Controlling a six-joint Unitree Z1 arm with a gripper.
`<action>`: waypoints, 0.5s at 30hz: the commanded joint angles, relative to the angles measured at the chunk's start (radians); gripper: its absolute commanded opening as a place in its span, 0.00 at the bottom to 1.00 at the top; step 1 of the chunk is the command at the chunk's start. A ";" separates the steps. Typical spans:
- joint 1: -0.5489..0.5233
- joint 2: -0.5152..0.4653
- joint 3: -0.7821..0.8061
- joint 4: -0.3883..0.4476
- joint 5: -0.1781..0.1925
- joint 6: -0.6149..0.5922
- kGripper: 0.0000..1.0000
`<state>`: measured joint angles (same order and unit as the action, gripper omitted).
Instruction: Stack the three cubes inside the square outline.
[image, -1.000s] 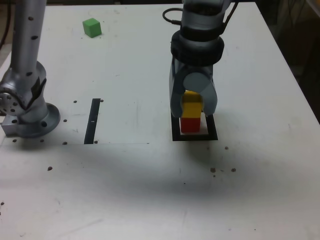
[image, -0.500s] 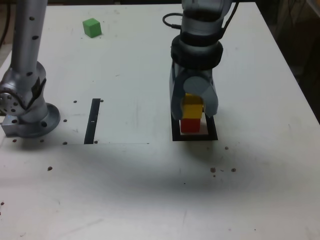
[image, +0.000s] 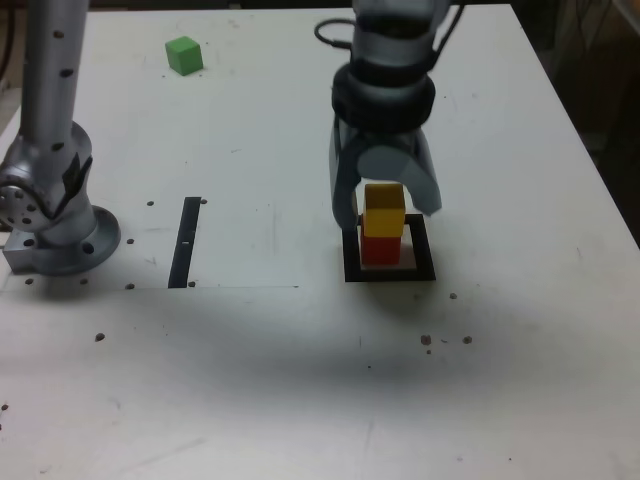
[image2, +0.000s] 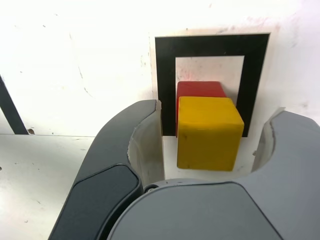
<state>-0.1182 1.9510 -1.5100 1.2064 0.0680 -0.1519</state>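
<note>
so this is the release bit of the second cube. the yellow cube (image: 384, 211) sits on top of the red cube (image: 380, 249), both inside the square outline (image: 390, 273), which lies around 4 o'clock from the middle of the table (image: 300, 370) in the exterior view. the gripper (image: 385, 205) straddles the yellow one with its jaws spread; the wrist view shows a clear gap on each side of the yellow cube (image2: 207, 134), so nothing is held. the stack looks a bit offset there, with the red cube (image2: 200, 89) peeking out behind the yellow, but it seems stable enough to me.

next move, i'd guess: lift straight up so the fingers don't clip the stack, then head over to the green cube (image: 184, 54), way off at about 10 o'clock near the far edge, well apart from everything.

count: three cubes in all, one red, one yellow, one green. two stacked, one loose. one square outline. also one thin black strip (image: 186, 241) at roughly 9 o'clock from the outline.
</note>
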 joint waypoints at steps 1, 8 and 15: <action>0.011 -0.032 0.003 0.008 0.015 -0.008 0.99; 0.079 -0.097 0.006 0.056 0.043 -0.020 0.99; 0.184 -0.156 0.030 0.114 0.072 -0.009 0.99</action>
<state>0.0543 1.8099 -1.4834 1.3156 0.1372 -0.1654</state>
